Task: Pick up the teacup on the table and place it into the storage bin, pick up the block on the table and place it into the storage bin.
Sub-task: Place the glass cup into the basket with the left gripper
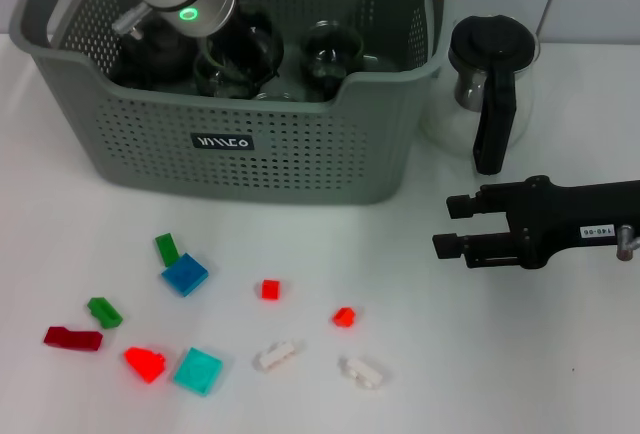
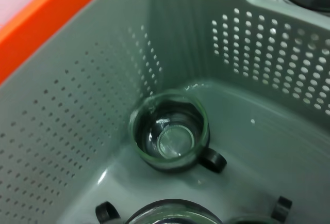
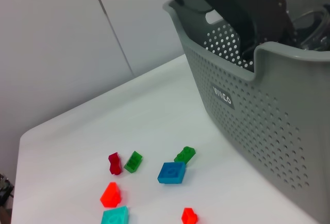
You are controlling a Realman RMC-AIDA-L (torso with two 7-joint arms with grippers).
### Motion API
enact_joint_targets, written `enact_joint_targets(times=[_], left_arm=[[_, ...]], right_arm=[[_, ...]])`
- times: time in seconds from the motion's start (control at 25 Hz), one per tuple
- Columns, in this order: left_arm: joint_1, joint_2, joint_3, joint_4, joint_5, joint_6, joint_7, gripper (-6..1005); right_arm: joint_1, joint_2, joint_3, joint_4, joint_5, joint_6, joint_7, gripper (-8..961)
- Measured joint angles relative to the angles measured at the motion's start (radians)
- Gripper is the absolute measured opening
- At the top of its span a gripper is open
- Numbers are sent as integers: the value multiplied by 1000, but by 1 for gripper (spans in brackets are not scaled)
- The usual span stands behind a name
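The left gripper (image 1: 150, 49) is lowered inside the storage bin (image 1: 250, 169), its finger state hidden, with a glass teacup (image 2: 170, 137) seen upright on the bin floor to the right of it, while the right gripper (image 1: 448, 226) is held open above the table (image 1: 500, 354) beside the bin.
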Motion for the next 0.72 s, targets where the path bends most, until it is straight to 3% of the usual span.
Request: enact_joint_targets(times=[0.4, 0.72], left_arm=[[-5, -1, 0, -17, 1, -13, -4, 42], [-1, -1, -8, -10, 2, -38, -21, 359]], right_arm=[[0, -1, 1, 1, 1, -2, 5, 700], [0, -2, 1, 2, 1, -3, 7, 700]])
